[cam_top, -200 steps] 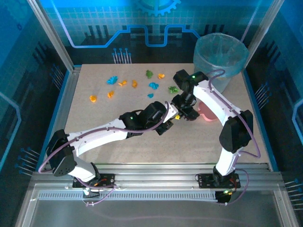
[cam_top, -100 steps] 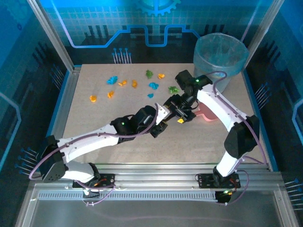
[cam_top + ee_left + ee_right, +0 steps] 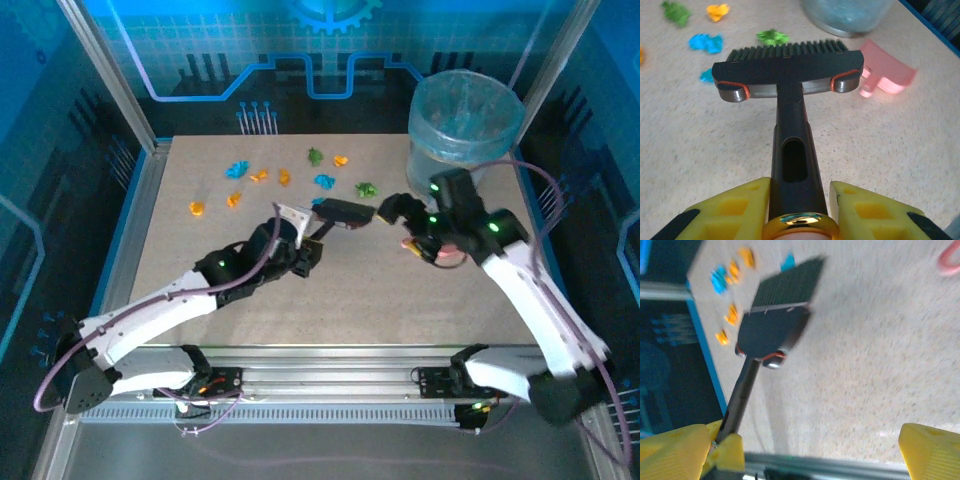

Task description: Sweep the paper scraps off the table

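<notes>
My left gripper (image 3: pixel 797 202) is shut on the black handle of a brush (image 3: pixel 787 70), whose bristle head points toward the far side of the table (image 3: pixel 400 300). From above, the brush head (image 3: pixel 345 212) hovers just short of the paper scraps (image 3: pixel 323 181), small orange, blue and green bits scattered over the far left half. A green scrap (image 3: pixel 772 36) and blue scraps (image 3: pixel 705 42) lie just past the bristles. To the right of the brush head, my right gripper (image 3: pixel 395 212) stands open with nothing between its fingers (image 3: pixel 930 445).
A pink dustpan (image 3: pixel 885 75) lies to the right of the brush, partly under my right arm (image 3: pixel 440 250). A translucent blue bin (image 3: pixel 465 115) stands at the far right corner. A metal frame (image 3: pixel 140 200) edges the table.
My right gripper has opened, let go of the brush and pulled back to the right. My left arm has carried the brush left and farther out, toward the scraps.
</notes>
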Tool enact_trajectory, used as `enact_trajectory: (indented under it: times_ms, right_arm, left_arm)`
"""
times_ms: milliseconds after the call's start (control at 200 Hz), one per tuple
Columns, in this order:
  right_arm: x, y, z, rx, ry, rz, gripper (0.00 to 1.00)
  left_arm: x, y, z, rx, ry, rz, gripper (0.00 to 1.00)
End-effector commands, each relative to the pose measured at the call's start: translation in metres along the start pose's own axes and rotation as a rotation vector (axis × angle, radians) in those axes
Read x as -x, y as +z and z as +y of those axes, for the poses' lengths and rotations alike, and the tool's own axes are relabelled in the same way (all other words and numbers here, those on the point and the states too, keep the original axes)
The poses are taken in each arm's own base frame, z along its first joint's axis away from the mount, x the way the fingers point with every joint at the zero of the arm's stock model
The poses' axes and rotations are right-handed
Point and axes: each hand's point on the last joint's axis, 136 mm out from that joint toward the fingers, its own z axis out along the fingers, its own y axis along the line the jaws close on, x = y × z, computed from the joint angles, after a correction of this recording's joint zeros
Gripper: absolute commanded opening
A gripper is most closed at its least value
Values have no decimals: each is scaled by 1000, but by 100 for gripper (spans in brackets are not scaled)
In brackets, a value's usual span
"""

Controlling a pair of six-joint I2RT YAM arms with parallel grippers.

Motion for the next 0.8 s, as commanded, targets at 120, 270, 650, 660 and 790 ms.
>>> enact_trajectory:
  times_ms: [120, 270, 650, 660, 790]
  right_arm:
    - [11, -31, -104, -345, 108, -230, 95]
    - [-1, -13, -139, -504, 224, -197, 94]
    - [21, 79, -112, -678, 253, -187, 93]
    - [21, 82, -113, -685, 255, -187, 93]
    - [31, 115, -120, -729, 278, -180, 93]
  left_arm:
    - [-13, -26, 33, 26, -377, 67, 0]
    - [-27, -28, 31, 0, -400, 124, 0]
    - [-56, -37, 40, -1, -480, 145, 0]
    - [-56, -38, 40, -3, -481, 143, 0]
    - [-60, -46, 43, -2, -488, 136, 0]
